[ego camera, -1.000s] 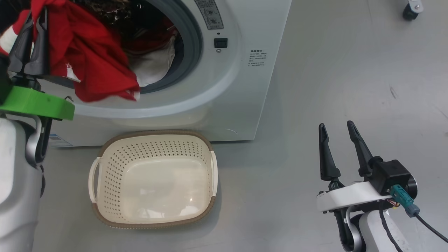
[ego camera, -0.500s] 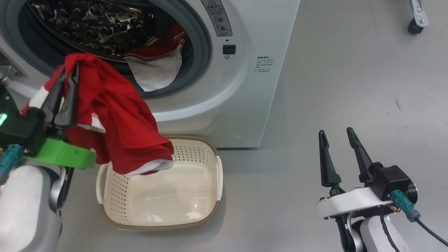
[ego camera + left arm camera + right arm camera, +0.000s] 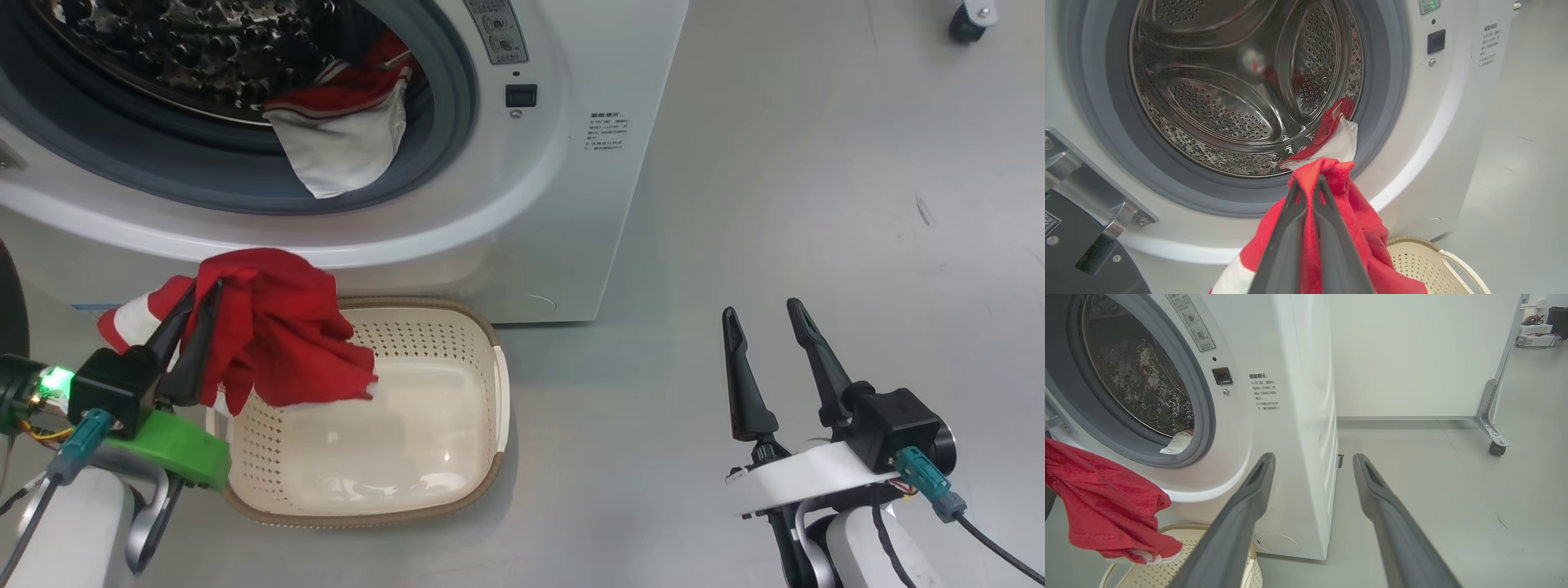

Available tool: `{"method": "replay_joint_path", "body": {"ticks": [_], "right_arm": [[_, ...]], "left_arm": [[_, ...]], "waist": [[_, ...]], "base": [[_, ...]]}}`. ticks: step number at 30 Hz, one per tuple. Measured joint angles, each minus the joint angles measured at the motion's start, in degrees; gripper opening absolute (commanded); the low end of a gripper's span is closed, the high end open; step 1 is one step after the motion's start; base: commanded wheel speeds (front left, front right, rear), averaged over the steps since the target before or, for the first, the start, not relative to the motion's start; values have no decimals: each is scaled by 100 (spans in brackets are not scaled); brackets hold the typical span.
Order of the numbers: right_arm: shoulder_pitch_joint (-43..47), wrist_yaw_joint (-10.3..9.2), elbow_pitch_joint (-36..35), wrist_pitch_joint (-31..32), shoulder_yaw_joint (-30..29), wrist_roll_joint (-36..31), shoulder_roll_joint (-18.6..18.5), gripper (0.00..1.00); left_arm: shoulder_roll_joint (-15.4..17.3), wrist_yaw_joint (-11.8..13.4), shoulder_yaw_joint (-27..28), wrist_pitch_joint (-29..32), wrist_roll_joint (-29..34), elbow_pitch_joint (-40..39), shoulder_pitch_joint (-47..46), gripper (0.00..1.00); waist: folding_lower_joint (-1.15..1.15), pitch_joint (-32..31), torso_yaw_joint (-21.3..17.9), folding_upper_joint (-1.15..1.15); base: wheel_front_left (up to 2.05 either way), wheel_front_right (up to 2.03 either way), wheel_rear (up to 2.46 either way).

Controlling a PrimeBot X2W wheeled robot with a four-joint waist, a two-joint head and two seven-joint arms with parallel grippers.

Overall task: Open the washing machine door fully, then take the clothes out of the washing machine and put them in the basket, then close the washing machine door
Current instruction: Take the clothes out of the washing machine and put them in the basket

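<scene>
My left gripper [image 3: 204, 287] is shut on a red garment with white trim [image 3: 277, 343], holding it over the left far part of the cream basket [image 3: 482, 474], which stands on the floor before the white washing machine [image 3: 571, 204]. The cloth hangs down over the basket's rim. A second red and white garment [image 3: 343, 139] droops over the grey gasket at the drum's mouth. In the left wrist view the washing machine door [image 3: 1086, 261] stands swung open at lower left, only its black edge and hinge showing. My right gripper [image 3: 763, 314] is open and empty, off to the right above the floor.
Grey floor stretches to the right of the machine. A caster wheel [image 3: 967, 20] of a rolling frame [image 3: 1492, 428] stands far right, beside a white wall panel [image 3: 1412, 355]. The basket's inside is bare.
My left gripper has carried the red garment down from the drum's mouth to above the basket. The head camera shifted a little. The right arm has stayed put.
</scene>
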Motion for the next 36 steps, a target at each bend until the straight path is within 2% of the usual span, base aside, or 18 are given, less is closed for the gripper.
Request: {"method": "replay_joint_path", "body": {"ticks": [12, 26, 32, 36], "right_arm": [[-211, -13, -130, 0, 253, 1, -1, 100], [-490, -160, -314, 0, 527, 65, -4, 100], [-598, -211, -410, 0, 617, 64, -4, 100], [-687, -227, -470, 0, 665, 64, -4, 100]], "left_arm": [[154, -24, -435, 34, 126, 374, -8, 0], [443, -33, -1157, 96, 482, 1035, -210, 0], [602, -49, -1464, 136, 700, 1369, -566, 0], [606, -49, -1478, 151, 703, 1562, -814, 0]], "waist": [[0, 567, -284, 0], [0, 1226, -752, 0], [0, 1548, -908, 0], [0, 1770, -1003, 0]], "base": [[0, 0, 0], [0, 0, 0], [0, 0, 0], [0, 0, 0]]}}
